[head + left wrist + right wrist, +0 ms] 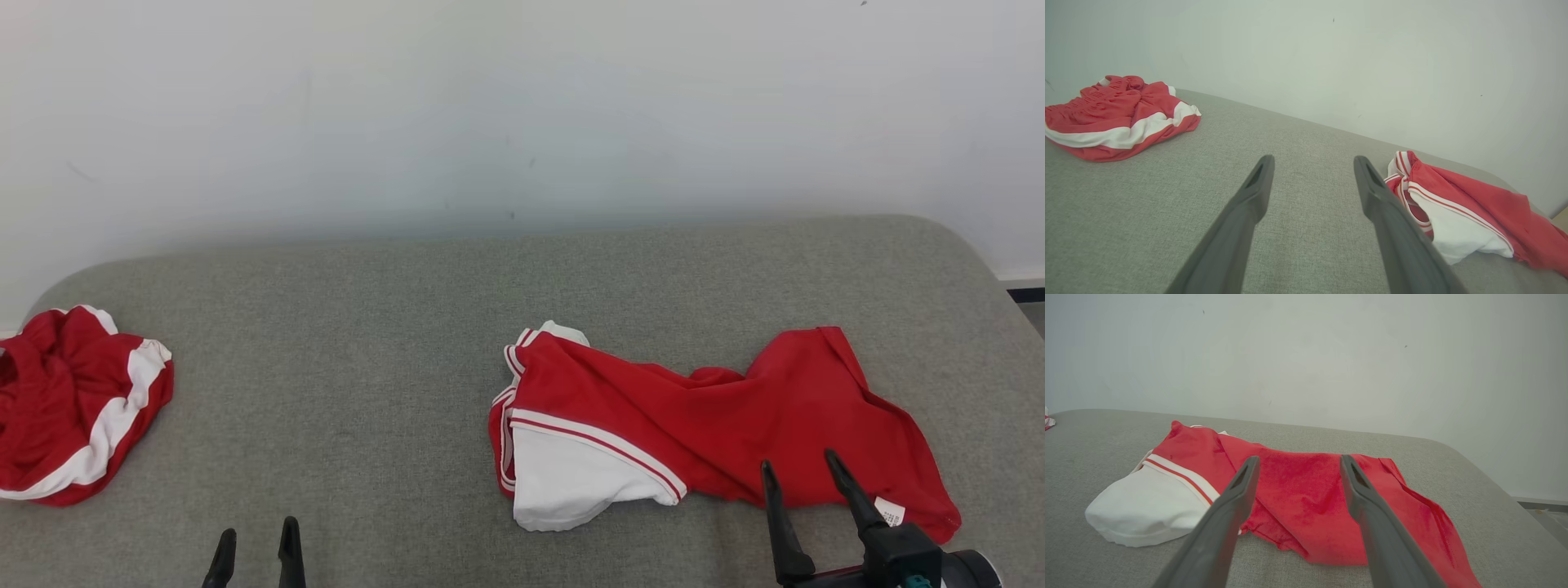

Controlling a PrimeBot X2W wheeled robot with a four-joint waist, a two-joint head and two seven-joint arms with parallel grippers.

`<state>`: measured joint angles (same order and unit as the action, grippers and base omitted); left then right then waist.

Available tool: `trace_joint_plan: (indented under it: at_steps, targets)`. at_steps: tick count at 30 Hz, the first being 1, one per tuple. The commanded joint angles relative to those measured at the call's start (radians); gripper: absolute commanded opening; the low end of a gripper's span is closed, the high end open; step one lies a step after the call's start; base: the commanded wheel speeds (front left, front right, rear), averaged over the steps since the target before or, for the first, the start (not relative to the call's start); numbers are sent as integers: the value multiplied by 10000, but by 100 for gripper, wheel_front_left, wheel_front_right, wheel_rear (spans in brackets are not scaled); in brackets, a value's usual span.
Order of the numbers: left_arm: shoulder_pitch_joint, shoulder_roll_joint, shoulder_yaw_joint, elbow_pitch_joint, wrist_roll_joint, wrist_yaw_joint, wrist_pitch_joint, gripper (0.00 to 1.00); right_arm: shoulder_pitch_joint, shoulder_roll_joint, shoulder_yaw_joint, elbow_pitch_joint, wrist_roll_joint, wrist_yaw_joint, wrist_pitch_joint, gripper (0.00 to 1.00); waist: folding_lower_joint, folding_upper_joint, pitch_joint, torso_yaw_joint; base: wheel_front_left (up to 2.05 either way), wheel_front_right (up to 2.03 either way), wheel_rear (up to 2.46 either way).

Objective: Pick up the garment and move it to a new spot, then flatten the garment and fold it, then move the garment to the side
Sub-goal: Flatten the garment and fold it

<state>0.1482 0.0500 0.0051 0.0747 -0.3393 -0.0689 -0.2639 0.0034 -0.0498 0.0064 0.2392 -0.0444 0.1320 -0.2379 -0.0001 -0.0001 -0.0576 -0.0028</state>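
White label (pixel 890 512) on garment (pixel 718 416) unreadable; left hand (pixel 258 527), right hand (pixel 798 459) both spread.

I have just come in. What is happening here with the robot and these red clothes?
A two-armed robot is working at a grey padded surface on which two red-and-white pieces of clothing lie. Its right gripper, jaws open, is at the near edge of the crumpled garment right of centre and holds nothing. The left gripper is open too, over bare surface. A second garment lies bunched at the far left, untouched. Nothing is folded yet.
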Motion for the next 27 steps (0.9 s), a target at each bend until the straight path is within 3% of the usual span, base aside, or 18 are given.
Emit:
trace_joint_plan:
  at_steps: [1,7,12,20,27]
  targets:
    - [123,7,12,25,75,60,-7,100,128,-14,27,-84,87,-26,-3,100,1,1,-20,-5,0,0,0]
    - [-32,5,-191,205,200,18,-7,100,167,-12,62,-231,174,-26,97,100,1,1,30,-106,0,0,0]
    - [-1089,78,-1061,775,357,-279,473,100,128,-11,146,-391,269,-25,180,100,1,1,219,-330,0,0,0]
    - [-3508,87,-2226,2643,-56,-546,1897,100,-58,-9,342,-414,437,-25,143,100,1,1,767,-1021,0,0,0]
    - [-5518,66,-2618,4289,-219,-570,2582,100,-590,-9,863,-256,474,-25,85,100,1,1,1545,-1633,0,0,0]
